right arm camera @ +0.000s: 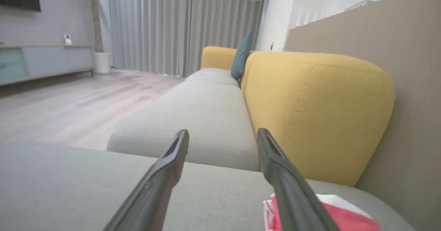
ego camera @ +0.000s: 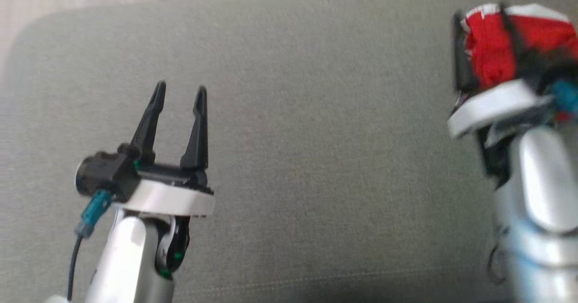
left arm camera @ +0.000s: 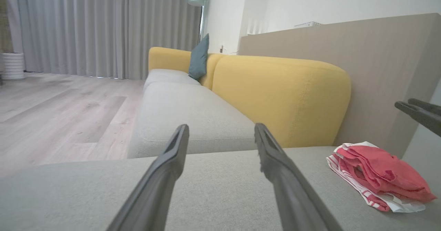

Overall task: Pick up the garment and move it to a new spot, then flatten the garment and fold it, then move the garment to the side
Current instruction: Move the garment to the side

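Garment [left arm camera: 375, 172] lies folded at the sofa seat's [ego camera: 316, 158] right end; left gripper [ego camera: 180, 88] and right gripper [right arm camera: 222, 134] fingers spread wide, empty; risk: right fingers, close above, could snag and undo the fold.

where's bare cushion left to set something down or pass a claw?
Free: the wide stretch of grey cushion between the left claw and the garment, and the strip ahead of the left claw.
Crowded: the right end, where the open right claw hangs over the garment beside the tan panel.
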Motion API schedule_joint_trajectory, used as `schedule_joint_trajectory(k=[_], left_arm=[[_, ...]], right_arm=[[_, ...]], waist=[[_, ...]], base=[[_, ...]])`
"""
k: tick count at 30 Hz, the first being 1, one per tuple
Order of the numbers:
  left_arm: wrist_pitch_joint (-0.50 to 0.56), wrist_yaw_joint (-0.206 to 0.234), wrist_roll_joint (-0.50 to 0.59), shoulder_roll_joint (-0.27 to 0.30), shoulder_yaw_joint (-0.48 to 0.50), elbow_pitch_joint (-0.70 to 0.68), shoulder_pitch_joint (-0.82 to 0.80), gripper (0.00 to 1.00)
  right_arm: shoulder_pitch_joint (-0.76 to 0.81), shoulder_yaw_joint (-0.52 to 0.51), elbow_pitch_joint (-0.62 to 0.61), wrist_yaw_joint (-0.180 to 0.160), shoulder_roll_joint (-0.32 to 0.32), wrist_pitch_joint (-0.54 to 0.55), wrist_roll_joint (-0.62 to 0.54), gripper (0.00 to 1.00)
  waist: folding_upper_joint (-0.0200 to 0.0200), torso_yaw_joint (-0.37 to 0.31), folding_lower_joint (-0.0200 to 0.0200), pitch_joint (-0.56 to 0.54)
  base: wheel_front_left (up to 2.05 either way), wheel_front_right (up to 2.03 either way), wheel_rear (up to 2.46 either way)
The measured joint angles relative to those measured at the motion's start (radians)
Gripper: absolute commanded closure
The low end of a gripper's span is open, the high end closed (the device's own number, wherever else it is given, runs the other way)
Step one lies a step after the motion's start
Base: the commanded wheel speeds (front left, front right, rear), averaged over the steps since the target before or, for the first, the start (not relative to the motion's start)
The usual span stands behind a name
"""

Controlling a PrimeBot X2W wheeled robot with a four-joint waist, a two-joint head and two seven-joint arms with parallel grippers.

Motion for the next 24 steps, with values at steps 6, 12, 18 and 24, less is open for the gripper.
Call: schedule_joint_trajectory(k=[6,12,18,24], left_arm=[[0.000,0.024,-0.011,0.001,0.019,0.014,0.091,0.00],[0.000,0.046,-0.029,0.001,0.022,0.026,0.182,0.00],[0.000,0.050,-0.067,0.001,0.023,-0.019,0.233,0.00],[0.000,0.058,-0.057,0.002,0.029,-0.036,0.254,0.00]], right_arm=[[0.170,-0.009,0.016,0.000,0.059,-0.116,0.044,0.00],[0.325,0.029,0.008,0.000,0.063,-0.206,0.159,0.00],[0.433,0.028,-0.013,0.000,0.066,-0.225,0.220,0.00],[0.473,0.020,-0.035,0.000,0.070,-0.230,0.211,0.00]], waist=[[0.0000,0.032,0.0000,-0.081],[0.0000,0.058,0.0000,-0.138],[0.0000,0.069,-0.0001,-0.161],[0.0000,0.065,-0.0001,-0.161]], base=[[0.00,0.00,0.00],[0.00,0.00,0.00],[0.00,0.00,0.00],[0.00,0.00,0.00]])
